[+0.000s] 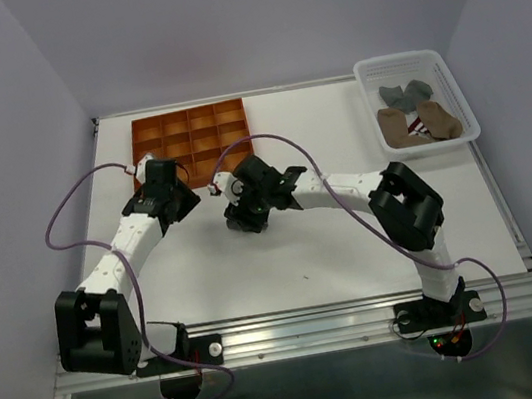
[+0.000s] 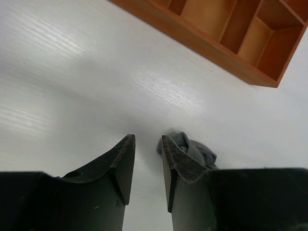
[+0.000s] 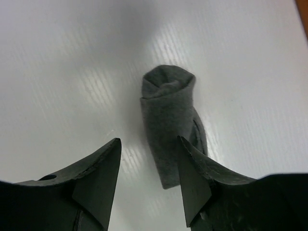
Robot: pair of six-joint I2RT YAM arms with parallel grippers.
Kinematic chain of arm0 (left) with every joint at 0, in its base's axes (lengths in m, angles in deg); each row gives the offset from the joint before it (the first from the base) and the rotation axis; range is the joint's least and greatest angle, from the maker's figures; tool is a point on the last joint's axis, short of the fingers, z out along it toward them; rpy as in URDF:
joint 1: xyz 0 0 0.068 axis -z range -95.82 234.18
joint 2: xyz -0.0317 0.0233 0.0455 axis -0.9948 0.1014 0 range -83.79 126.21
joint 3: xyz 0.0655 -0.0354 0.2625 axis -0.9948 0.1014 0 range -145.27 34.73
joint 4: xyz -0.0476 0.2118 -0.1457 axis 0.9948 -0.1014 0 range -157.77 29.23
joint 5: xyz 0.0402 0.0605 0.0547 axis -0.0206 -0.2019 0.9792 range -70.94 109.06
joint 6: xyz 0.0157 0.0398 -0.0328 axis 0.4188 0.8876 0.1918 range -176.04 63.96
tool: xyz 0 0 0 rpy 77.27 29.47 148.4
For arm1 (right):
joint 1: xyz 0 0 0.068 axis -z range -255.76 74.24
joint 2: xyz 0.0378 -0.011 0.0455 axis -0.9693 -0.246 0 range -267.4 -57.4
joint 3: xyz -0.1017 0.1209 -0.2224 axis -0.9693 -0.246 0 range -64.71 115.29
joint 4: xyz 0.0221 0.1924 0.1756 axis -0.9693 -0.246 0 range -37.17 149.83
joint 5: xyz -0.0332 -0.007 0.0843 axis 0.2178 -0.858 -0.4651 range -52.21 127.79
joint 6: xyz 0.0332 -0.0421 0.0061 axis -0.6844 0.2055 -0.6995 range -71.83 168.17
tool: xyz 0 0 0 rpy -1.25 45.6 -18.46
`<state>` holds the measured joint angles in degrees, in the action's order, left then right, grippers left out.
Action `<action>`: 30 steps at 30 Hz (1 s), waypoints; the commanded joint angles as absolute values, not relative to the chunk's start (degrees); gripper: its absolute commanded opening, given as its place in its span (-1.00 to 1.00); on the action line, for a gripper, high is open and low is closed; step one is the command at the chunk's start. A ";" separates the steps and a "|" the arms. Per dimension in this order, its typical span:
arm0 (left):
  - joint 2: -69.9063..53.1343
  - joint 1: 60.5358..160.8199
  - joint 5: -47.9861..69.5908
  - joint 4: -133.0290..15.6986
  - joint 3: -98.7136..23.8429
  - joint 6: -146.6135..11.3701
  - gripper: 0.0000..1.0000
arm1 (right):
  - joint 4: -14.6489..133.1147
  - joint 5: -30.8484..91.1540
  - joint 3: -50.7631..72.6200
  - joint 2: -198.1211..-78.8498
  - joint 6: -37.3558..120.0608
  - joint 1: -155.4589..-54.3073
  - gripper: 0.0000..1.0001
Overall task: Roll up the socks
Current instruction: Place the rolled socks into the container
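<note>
The right pincer (image 3: 148, 140) hovers low over the white table top (image 3: 67, 67), jaws parted and gripping nothing. A rolled grey fabric sock (image 3: 166, 115) lies lengthwise in the gap and runs out ahead of the tips. It sits close against the right-hand finger, which hides its near end, and clear of the left-hand one. The roll looks tight and holds its shape on its own, its spiral end facing away from the pincer.

Alongside, the left pincer (image 2: 147, 139) also stands open well above the table, with only bare surface between its fingers. A crumpled grey fabric bundle (image 2: 197, 150) lies just outside its right-hand finger, partly hidden behind it. Whether this is the same sock seen from the other side cannot be told.

Farther ahead of the left pincer and to its right sits an orange wooden tray of square compartments (image 2: 216, 52). No sock can be made out in the compartments in view.

Well off to the right pincer's right, at the far corner, a white plastic mesh basket (image 1: 396, 60) holds the rest: loose grey socks (image 1: 405, 93) toward its back and tan-brown socks (image 1: 396, 126) nearer the front, all apparently unrolled.

By this showing, one sock is rolled and let go. It probably belongs in the tray next, and the basket's whole load is yet to be done, so the job looks to be at an early stage.
</note>
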<state>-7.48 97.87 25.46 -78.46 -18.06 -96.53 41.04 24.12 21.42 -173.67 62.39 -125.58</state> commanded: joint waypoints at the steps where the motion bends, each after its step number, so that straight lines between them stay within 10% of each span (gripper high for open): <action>1: -13.29 95.79 26.89 -80.54 -13.18 -96.73 -0.18 | 44.09 28.73 21.16 -170.78 65.48 -128.92 0.11; 30: -15.59 94.29 24.78 -79.58 -10.27 -95.94 -0.16 | 41.63 44.73 24.94 -180.27 67.94 -130.86 0.18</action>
<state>-15.39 94.55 24.67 -80.65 -10.28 -96.90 41.06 40.73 22.80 -178.22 66.58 -130.87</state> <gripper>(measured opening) 0.419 0.590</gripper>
